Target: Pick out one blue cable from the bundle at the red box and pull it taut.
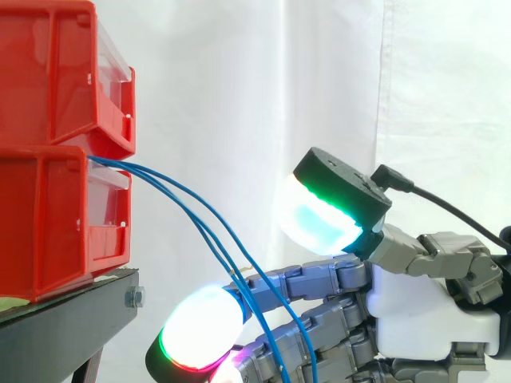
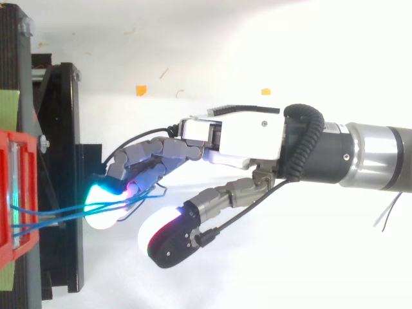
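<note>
Two red boxes (image 1: 48, 223) are stacked on a black stand (image 1: 64, 327) at the left. A bundle of thin blue cables (image 1: 188, 203) leaves the gap between the boxes and sags down to the right. My hand (image 1: 415, 311) reaches in from the right, below the boxes' level, with straight fingers (image 1: 200, 327) pointing at the stand. The cables run down across these fingers. The thumb (image 1: 315, 219) is lifted well clear above them and pinches nothing. From above, the blue cables (image 2: 58, 211) run from the red box (image 2: 16, 193) to the glowing fingertips (image 2: 103, 206) of the hand (image 2: 238, 135).
A white curtain hangs behind the work. The black stand (image 2: 64, 161) juts out toward the fingertips. Two small orange marks (image 2: 141, 90) lie on the white floor, and a loose thin wire (image 2: 386, 212) hangs near the forearm.
</note>
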Motion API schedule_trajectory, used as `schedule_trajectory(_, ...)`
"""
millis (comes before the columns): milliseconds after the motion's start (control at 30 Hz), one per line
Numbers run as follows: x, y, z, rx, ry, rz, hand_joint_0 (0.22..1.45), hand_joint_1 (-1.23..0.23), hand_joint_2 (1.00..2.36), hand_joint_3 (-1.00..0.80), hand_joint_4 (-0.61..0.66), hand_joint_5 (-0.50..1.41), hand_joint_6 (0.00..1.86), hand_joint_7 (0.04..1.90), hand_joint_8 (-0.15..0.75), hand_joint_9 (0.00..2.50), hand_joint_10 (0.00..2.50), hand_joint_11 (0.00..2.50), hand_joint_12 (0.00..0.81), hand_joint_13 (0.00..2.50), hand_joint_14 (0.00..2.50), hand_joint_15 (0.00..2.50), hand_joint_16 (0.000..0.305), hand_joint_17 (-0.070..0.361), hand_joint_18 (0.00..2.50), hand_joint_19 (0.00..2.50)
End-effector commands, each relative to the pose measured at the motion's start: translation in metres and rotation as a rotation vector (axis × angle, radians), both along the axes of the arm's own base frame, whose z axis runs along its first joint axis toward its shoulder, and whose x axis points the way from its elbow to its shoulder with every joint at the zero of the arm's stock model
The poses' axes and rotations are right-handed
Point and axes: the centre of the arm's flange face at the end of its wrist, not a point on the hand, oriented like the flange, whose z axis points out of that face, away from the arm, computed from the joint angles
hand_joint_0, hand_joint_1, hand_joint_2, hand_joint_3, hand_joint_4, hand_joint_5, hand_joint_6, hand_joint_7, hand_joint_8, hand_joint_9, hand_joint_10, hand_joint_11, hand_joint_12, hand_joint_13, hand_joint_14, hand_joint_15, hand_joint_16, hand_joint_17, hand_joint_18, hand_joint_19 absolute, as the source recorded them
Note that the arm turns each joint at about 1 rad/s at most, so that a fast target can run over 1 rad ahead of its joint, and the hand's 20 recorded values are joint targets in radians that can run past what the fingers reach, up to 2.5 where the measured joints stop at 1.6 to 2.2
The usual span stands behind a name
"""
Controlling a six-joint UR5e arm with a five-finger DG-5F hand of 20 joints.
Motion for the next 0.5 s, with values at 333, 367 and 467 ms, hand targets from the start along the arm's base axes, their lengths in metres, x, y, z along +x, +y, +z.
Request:
schedule_trajectory(333, 0.007, -0.002, 0.015, 0.030, 0.004, 0.024, 0.60, -0.53, 1.01, -0.37, 0.13, -0.13, 0.50, 1.00, 0.258, 0.73, 0.02, 0.41, 0.267, 0.60, 0.01, 0.26, 0.033, 0.075, 0.38, 0.43)
schedule_trajectory(367, 0.007, -0.002, 0.014, 0.033, 0.006, 0.026, 0.60, -0.53, 1.01, -0.36, 0.13, -0.13, 0.50, 1.01, 0.258, 0.74, 0.02, 0.42, 0.266, 0.60, 0.01, 0.26, 0.034, 0.075, 0.39, 0.44)
schedule_trajectory(467, 0.007, -0.003, 0.014, 0.034, 0.007, 0.026, 0.60, -0.53, 1.01, -0.34, 0.11, -0.12, 0.50, 1.04, 0.257, 0.74, 0.02, 0.42, 0.266, 0.61, 0.01, 0.28, 0.033, 0.075, 0.40, 0.45)
